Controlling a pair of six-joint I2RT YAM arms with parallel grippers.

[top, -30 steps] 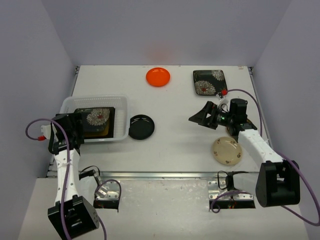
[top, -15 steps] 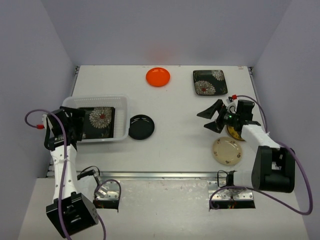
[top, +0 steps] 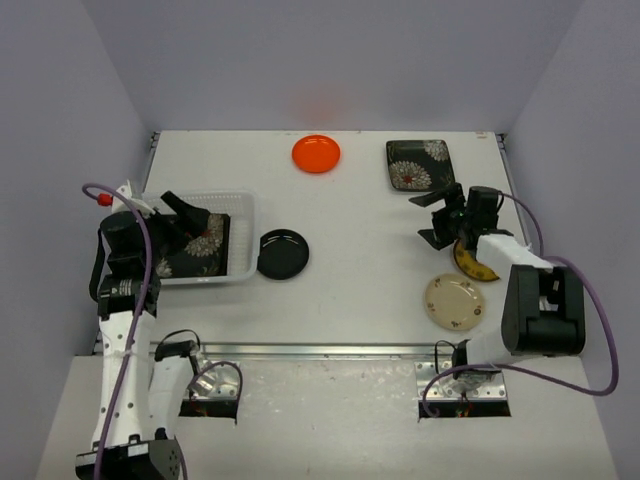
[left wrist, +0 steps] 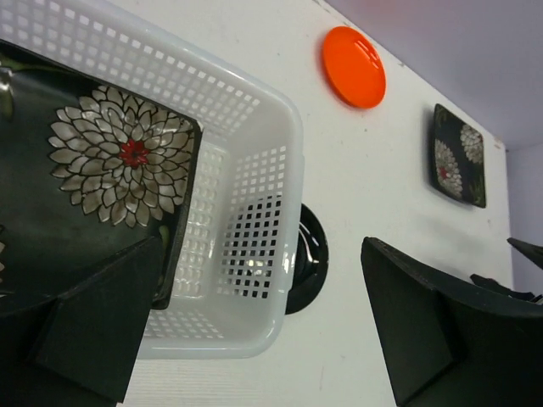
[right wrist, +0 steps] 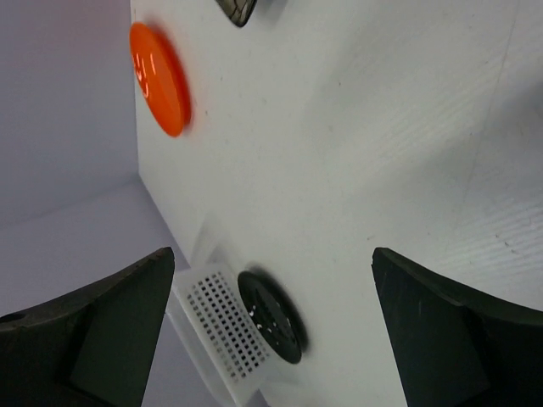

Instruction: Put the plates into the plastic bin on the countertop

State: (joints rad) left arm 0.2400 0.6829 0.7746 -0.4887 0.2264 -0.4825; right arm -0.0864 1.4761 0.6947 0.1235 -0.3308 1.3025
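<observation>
The plastic bin (top: 243, 205) stands at the left of the countertop (top: 360, 260) and holds a black floral square plate (top: 200, 240). My left gripper (top: 183, 226) hovers over the bin's left part, open and empty. In the left wrist view the bin (left wrist: 280, 161) and its floral plate (left wrist: 102, 165) lie below the gripper (left wrist: 263, 339). A black round plate (top: 283, 253) touches the bin's right side. An orange plate (top: 316, 153) and a second floral square (top: 420, 164) lie at the back. My right gripper (top: 437, 218) is open and empty, beside a yellow plate (top: 470, 264) and a cream plate (top: 455, 302).
A metal rail (top: 320, 351) runs along the near edge. Grey walls close in the back and both sides. The right wrist view shows the orange plate (right wrist: 161, 76), the black round plate (right wrist: 271, 315) and the bin's corner (right wrist: 216, 331) far off across the white surface.
My left arm has lifted and swung over the bin, its gripper open above the floral plate. My right gripper has drawn back to the right, toward the floral square at the back.
</observation>
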